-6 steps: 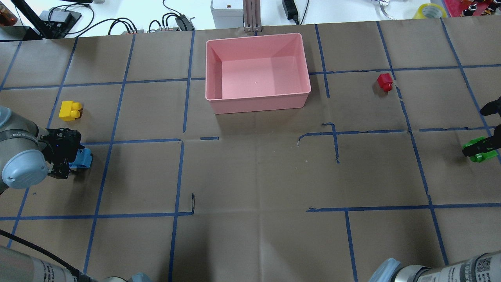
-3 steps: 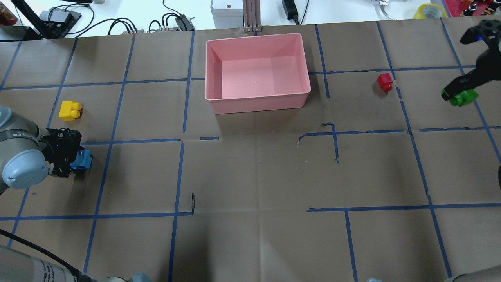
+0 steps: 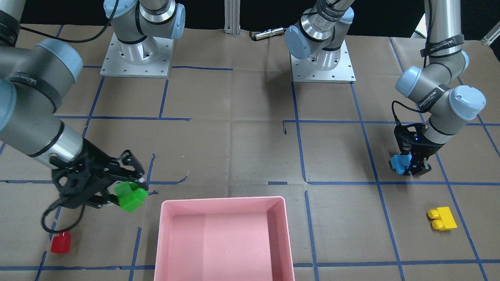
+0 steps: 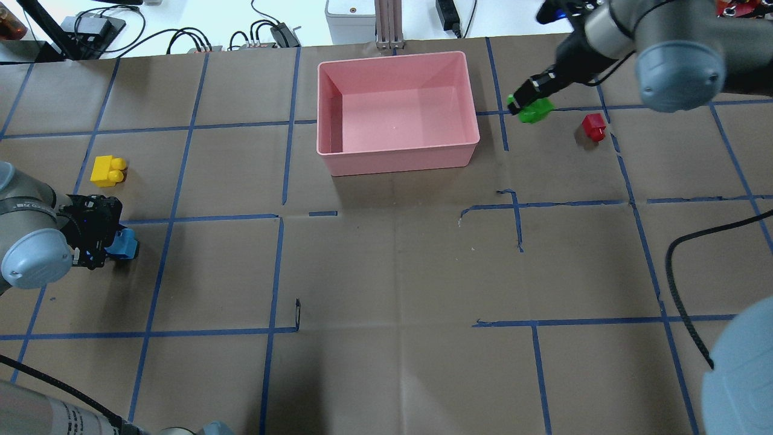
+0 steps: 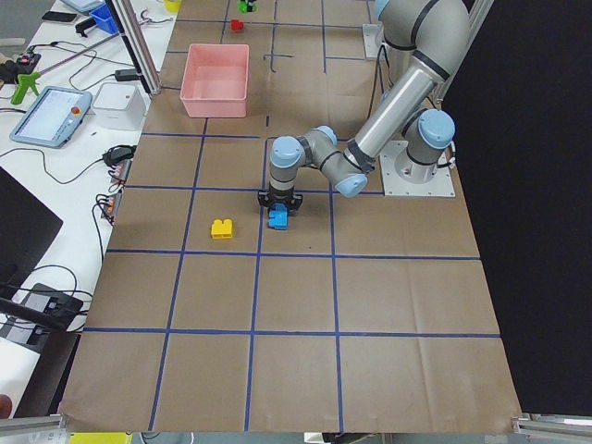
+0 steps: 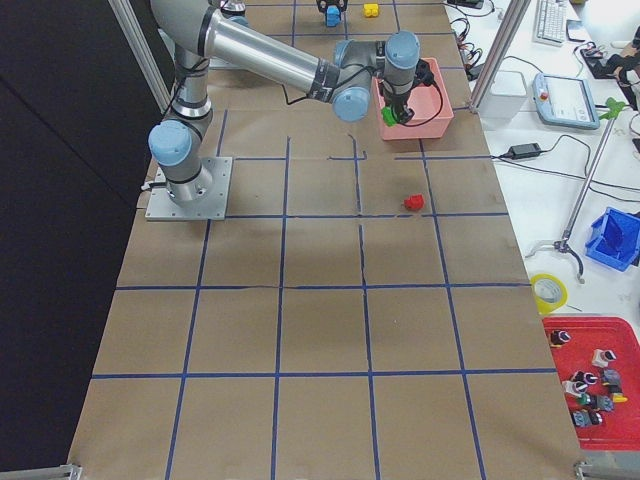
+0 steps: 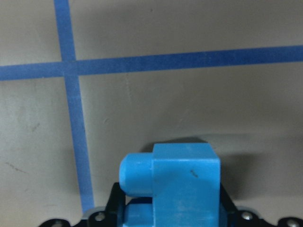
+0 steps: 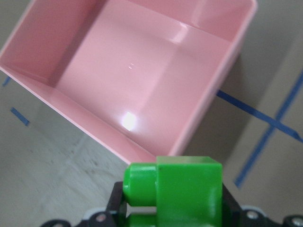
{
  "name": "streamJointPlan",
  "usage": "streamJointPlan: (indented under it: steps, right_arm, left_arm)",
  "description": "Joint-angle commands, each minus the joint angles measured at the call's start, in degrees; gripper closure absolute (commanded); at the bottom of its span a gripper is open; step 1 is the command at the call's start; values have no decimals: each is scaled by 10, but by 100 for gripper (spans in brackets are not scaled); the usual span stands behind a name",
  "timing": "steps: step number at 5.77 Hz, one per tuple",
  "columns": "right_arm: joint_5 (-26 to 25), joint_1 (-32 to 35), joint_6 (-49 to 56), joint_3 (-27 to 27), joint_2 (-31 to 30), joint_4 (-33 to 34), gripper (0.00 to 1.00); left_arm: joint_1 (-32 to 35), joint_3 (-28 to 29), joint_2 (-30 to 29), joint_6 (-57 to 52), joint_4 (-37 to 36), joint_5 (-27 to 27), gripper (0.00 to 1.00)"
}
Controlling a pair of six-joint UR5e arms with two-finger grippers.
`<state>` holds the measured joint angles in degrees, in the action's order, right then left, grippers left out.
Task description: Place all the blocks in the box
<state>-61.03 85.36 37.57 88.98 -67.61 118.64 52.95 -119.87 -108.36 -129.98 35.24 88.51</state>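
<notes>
My right gripper [image 4: 526, 104] is shut on the green block [image 4: 535, 112] and holds it in the air just right of the pink box [image 4: 398, 158], which is empty. The green block [image 8: 187, 190] fills the bottom of the right wrist view, with the box [image 8: 222, 94] beyond it. In the front view the gripper [image 3: 127, 193] holds the green block [image 3: 131, 197] left of the box [image 3: 222, 201]. My left gripper [image 4: 109, 244] is shut on the blue block [image 4: 124, 243], low over the table at the far left; the block [image 7: 182, 184] shows in the left wrist view. The yellow block [image 4: 109, 171] and red block [image 4: 594, 126] lie on the table.
The table is brown paper with a blue tape grid [image 4: 278, 217]. Cables and equipment [image 4: 272, 30] lie beyond the far edge. The right arm's elbow [image 4: 679, 60] hangs over the far right corner, and its cable [image 4: 682, 272] loops over the right side.
My right gripper has carried the green block from the table's right edge up and leftward to just beside the box. The left gripper with the blue block has shifted slightly left.
</notes>
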Motion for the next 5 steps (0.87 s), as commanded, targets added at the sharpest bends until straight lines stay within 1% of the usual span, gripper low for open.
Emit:
streamJointPlan:
  steps: [1, 2, 3, 4, 5]
  right_arm:
    - [72, 87, -18, -118, 130, 50, 91]
    - [72, 106, -18, -140, 157, 59, 91]
    - [72, 107, -21, -139, 158, 64, 1]
    - [65, 107, -20, -137, 158, 59, 0]
    - [62, 107, -18, -137, 153, 59, 0]
  left_arm:
    - [7, 67, 20, 37, 13, -2, 83]
    - [8, 136, 38, 76, 125, -7, 87]
    - [9, 203, 52, 115, 228, -10, 88]
    - [23, 264, 57, 154, 309, -20, 90]
    - [45, 313, 51, 199, 363, -26, 90]
